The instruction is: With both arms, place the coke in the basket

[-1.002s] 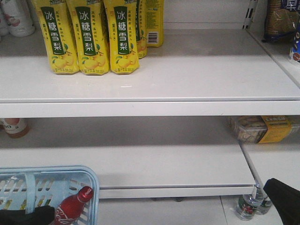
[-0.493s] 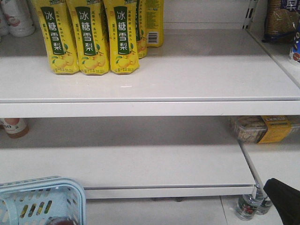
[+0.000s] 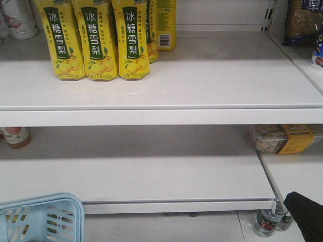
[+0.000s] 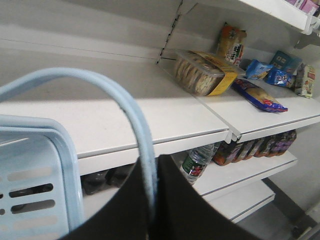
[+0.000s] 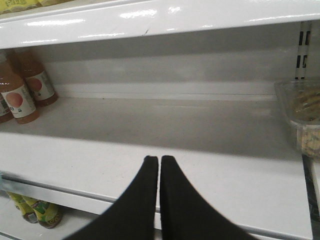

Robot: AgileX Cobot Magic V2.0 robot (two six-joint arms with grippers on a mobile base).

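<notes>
**Operator:** Starting at the left of my front view, I see a corner of the light blue basket (image 3: 40, 217) low in the frame, in front of the lower shelf (image 3: 151, 176). I can't find the coke in any view; if it lies inside the basket, the slotted wall hides it, so I can't tell.

**Colleague:** And the left arm?

**Operator:** On the left wrist camera my left gripper (image 4: 152, 200) has its jaws clenched on the basket handle (image 4: 135, 120); the thin blue loop runs up out of the seam between the two black fingers and arches over to the left. The basket's slotted wall sits at the left edge of that view.

**Colleague:** What's on the shelves?

**Operator:** On the upper shelf (image 3: 202, 85), the yellow pear-drink bottles (image 3: 98, 40) stand in a row at the left. A peach-labelled bottle (image 3: 15, 136) stands at the far left of the lower shelf, and a clear snack tub with a yellow label (image 3: 282, 138) lies at the right end.

**Colleague:** Right arm?

**Operator:** My right gripper (image 5: 159, 165) hangs in front of the lower shelf's edge, jaws pressed together with only a hairline gap and nothing between them. In the front view it's only a black wedge at the bottom right corner, near water bottles (image 3: 267, 222) on the bottom shelf.
</notes>
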